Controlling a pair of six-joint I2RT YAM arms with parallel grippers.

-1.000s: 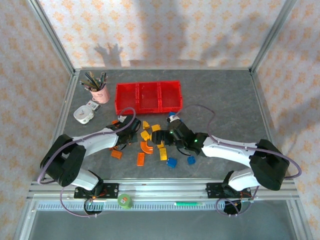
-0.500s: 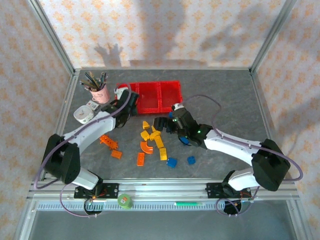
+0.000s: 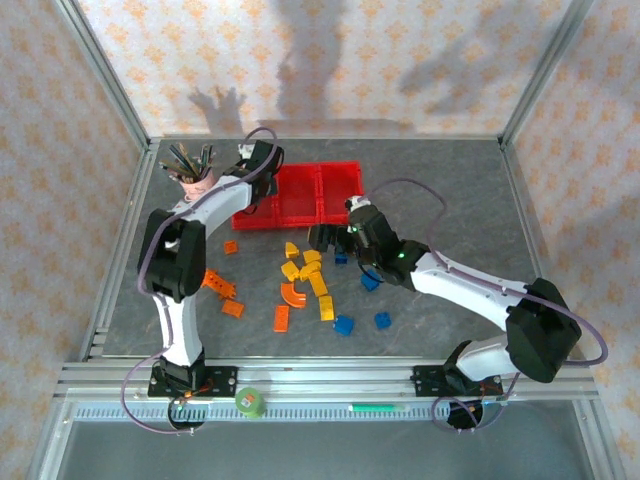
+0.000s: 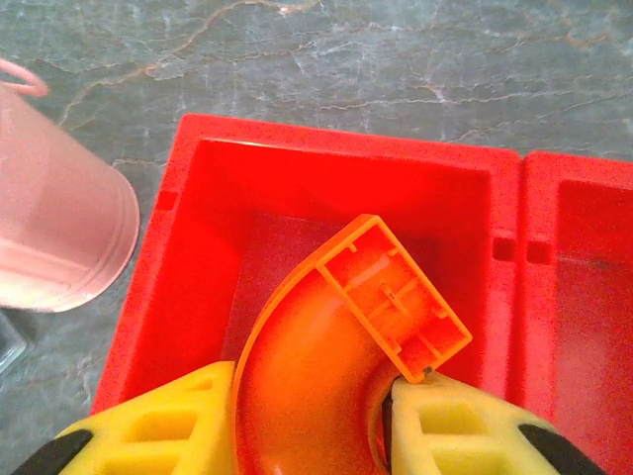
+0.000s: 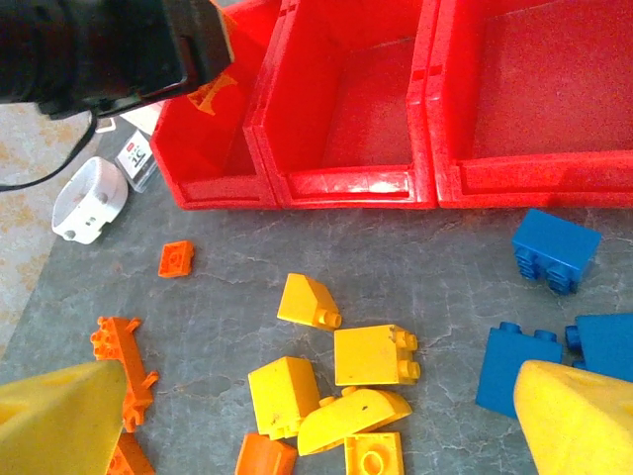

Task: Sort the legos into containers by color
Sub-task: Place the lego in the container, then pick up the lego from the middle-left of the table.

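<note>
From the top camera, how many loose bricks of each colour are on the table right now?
Orange bricks: 5
Yellow bricks: 6
Blue bricks: 4
Total: 15, though the right arm may hide more.

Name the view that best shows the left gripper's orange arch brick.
Left wrist: the orange arch brick sits large in the left gripper, over a red bin. In the top external view that arm covers it, and in the right wrist view only part of it shows.

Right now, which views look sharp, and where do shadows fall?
Top external: sharp, arm shadows on the back wall. Left wrist: the orange arch is crisp. Right wrist: yellow bricks sharp, its own fingertips soft at the corners.
</note>
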